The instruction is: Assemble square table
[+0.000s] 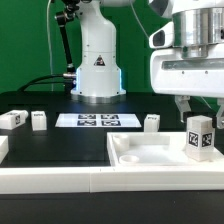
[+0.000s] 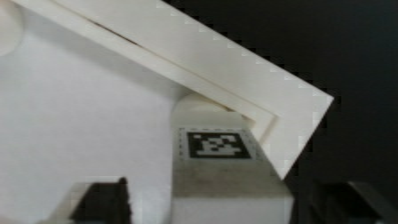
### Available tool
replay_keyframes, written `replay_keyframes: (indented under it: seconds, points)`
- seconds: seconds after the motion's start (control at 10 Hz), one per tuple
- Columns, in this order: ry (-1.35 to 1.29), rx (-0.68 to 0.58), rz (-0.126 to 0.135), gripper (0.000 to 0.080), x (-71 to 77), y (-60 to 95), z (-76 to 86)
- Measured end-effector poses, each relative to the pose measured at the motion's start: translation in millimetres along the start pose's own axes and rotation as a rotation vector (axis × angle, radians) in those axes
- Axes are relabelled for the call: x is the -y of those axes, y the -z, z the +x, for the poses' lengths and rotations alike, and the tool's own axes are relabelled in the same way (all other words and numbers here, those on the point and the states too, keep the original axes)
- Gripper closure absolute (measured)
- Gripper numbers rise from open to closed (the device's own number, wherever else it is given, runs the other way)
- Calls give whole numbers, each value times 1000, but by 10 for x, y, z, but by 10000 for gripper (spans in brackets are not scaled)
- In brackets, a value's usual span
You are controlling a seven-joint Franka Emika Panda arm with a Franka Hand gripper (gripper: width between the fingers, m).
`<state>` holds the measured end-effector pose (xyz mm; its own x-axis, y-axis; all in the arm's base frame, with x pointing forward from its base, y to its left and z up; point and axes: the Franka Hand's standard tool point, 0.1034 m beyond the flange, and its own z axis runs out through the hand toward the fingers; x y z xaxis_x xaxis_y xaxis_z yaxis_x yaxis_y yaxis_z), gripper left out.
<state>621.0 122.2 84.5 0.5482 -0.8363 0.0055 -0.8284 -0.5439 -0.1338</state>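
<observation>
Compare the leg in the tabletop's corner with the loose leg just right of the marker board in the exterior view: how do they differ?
The corner leg stands upright inside the tabletop; the loose leg sits on the black table, apart from it. The corner leg is between the fingers of the open gripper; the loose leg is clear of the arm. Both are short, white and tagged.

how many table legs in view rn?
4. Far-left leg and second leg sit at the exterior view's left; third leg just behind the tabletop; fourth leg stands upright in its corner. No others seen.
</observation>
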Motion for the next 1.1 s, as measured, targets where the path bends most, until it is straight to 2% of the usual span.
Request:
replay_keyframes:
  seconds: [0.1,0.2,0.7,1.1]
  points:
    - [156,0,-1,180,10,9,4]
    - [305,0,0,158,8,10,14]
    - [783,2,0,151,19,12,11]
    - [1006,4,-4,151,7,-9,11]
